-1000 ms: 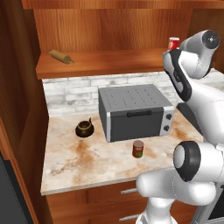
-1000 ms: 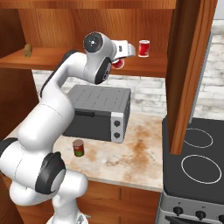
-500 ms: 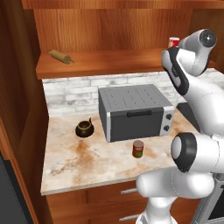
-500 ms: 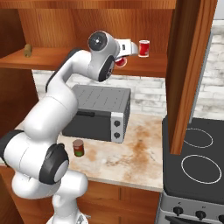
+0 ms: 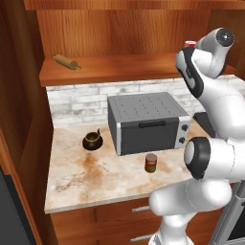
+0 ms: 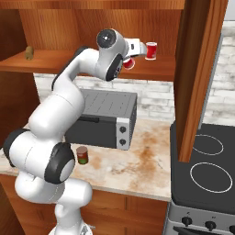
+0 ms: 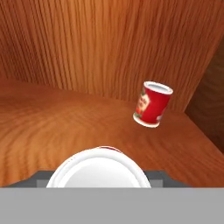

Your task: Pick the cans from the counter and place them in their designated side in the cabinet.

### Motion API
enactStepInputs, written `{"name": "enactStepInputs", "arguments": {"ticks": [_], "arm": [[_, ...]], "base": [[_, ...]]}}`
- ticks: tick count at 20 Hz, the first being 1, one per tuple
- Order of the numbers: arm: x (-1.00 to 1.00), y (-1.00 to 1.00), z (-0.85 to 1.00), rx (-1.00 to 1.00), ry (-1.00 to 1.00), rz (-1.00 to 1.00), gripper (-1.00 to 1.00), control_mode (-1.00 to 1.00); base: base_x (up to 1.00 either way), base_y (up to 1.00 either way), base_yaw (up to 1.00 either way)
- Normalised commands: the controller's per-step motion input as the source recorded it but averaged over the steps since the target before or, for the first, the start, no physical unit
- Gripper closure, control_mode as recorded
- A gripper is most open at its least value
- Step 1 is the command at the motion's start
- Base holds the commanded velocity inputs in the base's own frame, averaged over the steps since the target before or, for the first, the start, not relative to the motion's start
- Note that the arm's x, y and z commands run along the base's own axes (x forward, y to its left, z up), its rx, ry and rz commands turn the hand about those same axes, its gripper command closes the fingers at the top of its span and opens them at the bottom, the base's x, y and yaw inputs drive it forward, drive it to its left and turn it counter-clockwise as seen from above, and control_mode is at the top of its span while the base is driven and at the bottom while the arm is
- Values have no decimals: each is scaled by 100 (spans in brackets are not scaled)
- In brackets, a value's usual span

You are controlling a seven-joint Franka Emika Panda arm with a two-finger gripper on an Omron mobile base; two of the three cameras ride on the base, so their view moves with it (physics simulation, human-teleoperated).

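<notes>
A pale brick backsplash (image 5: 76, 103) is running behind a grey toaster oven (image 5: 146, 123) — a black stovetop (image 6: 206, 160) is sitting at 3 o'clock, wooden drawers (image 5: 110, 220) lying below.

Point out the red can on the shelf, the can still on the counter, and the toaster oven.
Red can (image 6: 151, 50), right base view: middle of its side.
Counter can (image 5: 151, 163), left base view: its label.
Toaster oven (image 5: 152, 133), left base view: front door.

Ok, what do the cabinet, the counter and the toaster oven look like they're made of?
Cabinet: looks like reddish-brown wood with visible grain, satin finish. Counter: seems marble-like stone, beige with brownish veining. Toaster oven: probably grey metal, matte, with a perforated top.
</notes>
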Motion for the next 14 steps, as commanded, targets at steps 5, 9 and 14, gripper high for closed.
{"name": "enactStepInputs", "arguments": {"ticks": [5, 9, 14], "arm": [[23, -5, -16, 0, 3, 0, 100, -100], [26, -2, -17, 0, 0, 0, 100, -100], [24, -4, -17, 0, 2, 0, 100, -100]], "base": [[0, 0, 0], [0, 0, 0], [0, 0, 0]]}}
